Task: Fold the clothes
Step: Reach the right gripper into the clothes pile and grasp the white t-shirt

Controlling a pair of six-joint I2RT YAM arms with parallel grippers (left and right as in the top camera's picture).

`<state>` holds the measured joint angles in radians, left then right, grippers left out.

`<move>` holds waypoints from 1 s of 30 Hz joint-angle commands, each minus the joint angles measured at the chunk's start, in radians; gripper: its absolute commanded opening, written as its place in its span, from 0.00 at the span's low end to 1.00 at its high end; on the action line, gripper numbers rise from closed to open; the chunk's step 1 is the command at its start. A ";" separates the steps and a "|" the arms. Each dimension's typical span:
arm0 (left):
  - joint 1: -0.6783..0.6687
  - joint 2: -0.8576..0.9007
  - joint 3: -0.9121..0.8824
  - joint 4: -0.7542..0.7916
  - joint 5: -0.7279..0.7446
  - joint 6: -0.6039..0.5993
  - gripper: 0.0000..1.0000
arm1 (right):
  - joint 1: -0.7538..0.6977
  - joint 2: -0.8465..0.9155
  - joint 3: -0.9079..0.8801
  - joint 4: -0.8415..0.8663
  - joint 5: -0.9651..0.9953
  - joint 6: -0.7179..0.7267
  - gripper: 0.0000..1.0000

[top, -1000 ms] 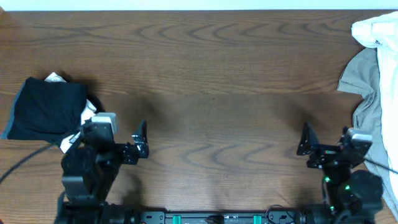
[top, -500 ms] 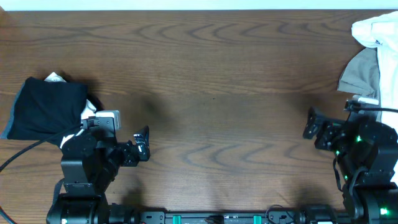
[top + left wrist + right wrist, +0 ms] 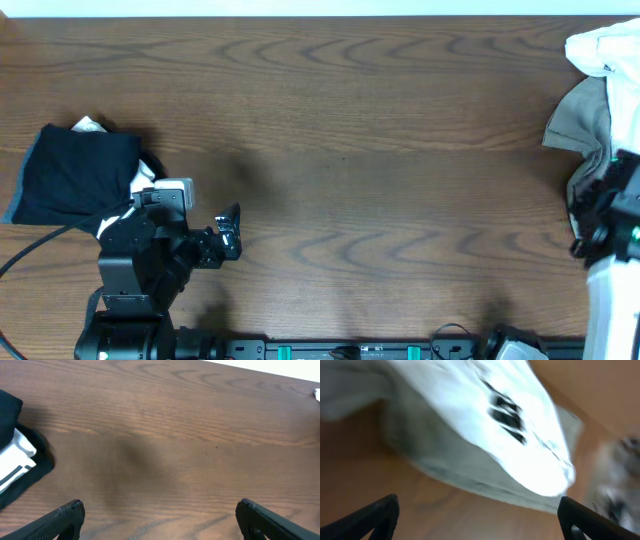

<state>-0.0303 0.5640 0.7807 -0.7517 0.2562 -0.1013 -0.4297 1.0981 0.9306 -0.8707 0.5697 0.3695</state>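
A dark cloth (image 3: 75,175) lies at the table's (image 3: 350,90) left. The left gripper (image 3: 231,231) hangs beside it — jaws apart, empty. Far right, the clothes (image 3: 590,100) lie heaped; the right gripper (image 3: 479,505) — jaws apart — hangs close by them.

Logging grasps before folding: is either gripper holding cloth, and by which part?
Nothing is held. The left gripper and right gripper are both open and empty.

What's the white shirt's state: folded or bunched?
Bunched, not folded: the white shirt lies in a rumpled heap at the far right corner of the table, against a grey garment.
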 commanded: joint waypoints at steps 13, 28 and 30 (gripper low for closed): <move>-0.006 -0.001 0.018 -0.003 0.006 -0.009 0.98 | -0.393 0.436 0.011 0.080 -0.137 0.052 0.89; -0.006 -0.001 0.018 -0.004 0.006 -0.010 0.98 | -0.423 0.579 0.011 0.335 -0.246 -0.135 0.83; -0.006 -0.001 0.018 -0.004 0.006 -0.010 0.98 | -0.423 0.601 0.011 0.348 -0.246 -0.147 0.82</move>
<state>-0.0303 0.5640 0.7807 -0.7551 0.2558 -0.1051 -0.8413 1.6653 0.9306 -0.5327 0.3344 0.2680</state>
